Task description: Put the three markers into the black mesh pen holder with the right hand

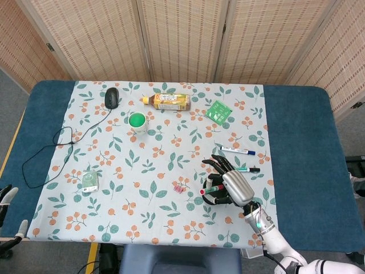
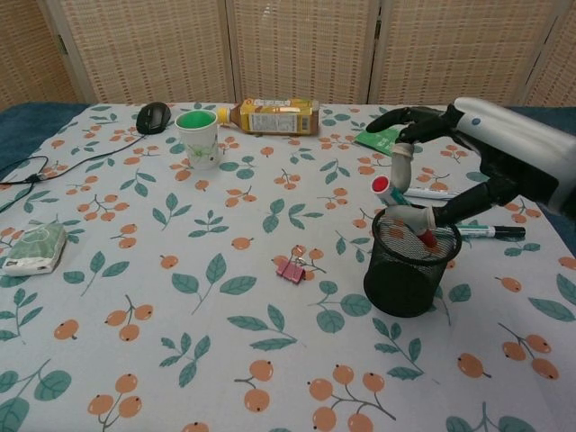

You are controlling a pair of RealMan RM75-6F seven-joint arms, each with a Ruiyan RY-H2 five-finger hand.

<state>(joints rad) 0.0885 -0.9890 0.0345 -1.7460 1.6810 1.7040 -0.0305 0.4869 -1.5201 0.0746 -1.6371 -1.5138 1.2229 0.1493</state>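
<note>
My right hand (image 2: pixel 490 155) (image 1: pixel 232 186) pinches a red-capped marker (image 2: pixel 399 206) (image 1: pixel 211 189) and holds it tilted over the black mesh pen holder (image 2: pixel 407 265). The marker's lower end dips inside the holder's rim. In the head view the hand hides most of the holder. A blue-capped marker (image 2: pixel 433 193) (image 1: pixel 236 151) lies on the cloth behind the holder. A black marker (image 2: pixel 490 232) (image 1: pixel 247 169) lies just right of the rim. Only a few fingertips of my left hand (image 1: pixel 8 196) show at the lower left edge, off the table.
A pink binder clip (image 2: pixel 291 268) lies left of the holder. A green cup (image 2: pixel 198 137), a lying tea bottle (image 2: pixel 270 116), a mouse (image 2: pixel 154 117) with its cable and a green card (image 2: pixel 382 139) sit along the back. A tissue pack (image 2: pixel 34 247) lies far left.
</note>
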